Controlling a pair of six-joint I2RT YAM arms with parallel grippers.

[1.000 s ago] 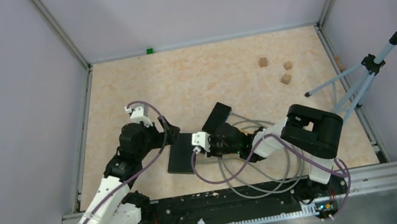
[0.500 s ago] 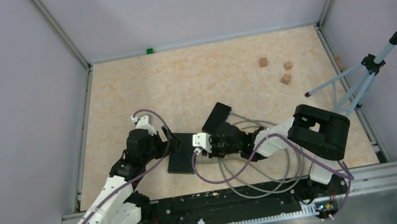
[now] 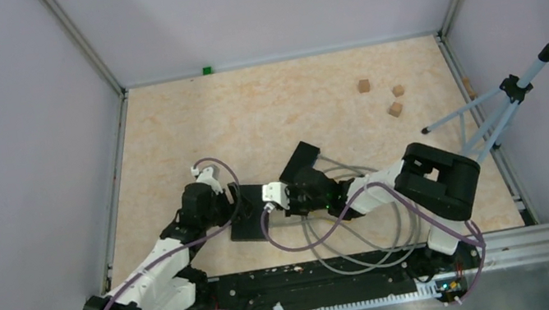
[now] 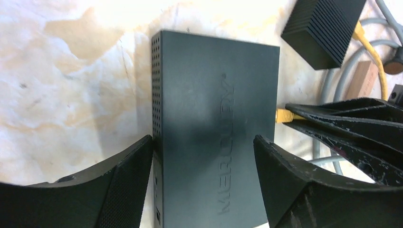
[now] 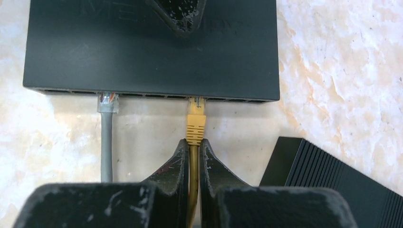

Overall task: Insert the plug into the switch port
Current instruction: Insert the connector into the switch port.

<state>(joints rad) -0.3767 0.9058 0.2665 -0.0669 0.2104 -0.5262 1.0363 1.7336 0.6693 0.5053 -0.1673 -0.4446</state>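
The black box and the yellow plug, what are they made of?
The black box looks like matte painted metal or hard plastic: dull flat faces, punched vent holes, same-colour lettering. The yellow plug looks like rubbery plastic, judging by its ribbed moulded boot.

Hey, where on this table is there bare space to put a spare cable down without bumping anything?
Best: the bare far-left stretch between the green block and the left gripper. Also open: the middle, between the ribbed black box and the wooden cubes. Crowded: around the switch, right gripper and cable loops; tripod legs crowd the right edge.
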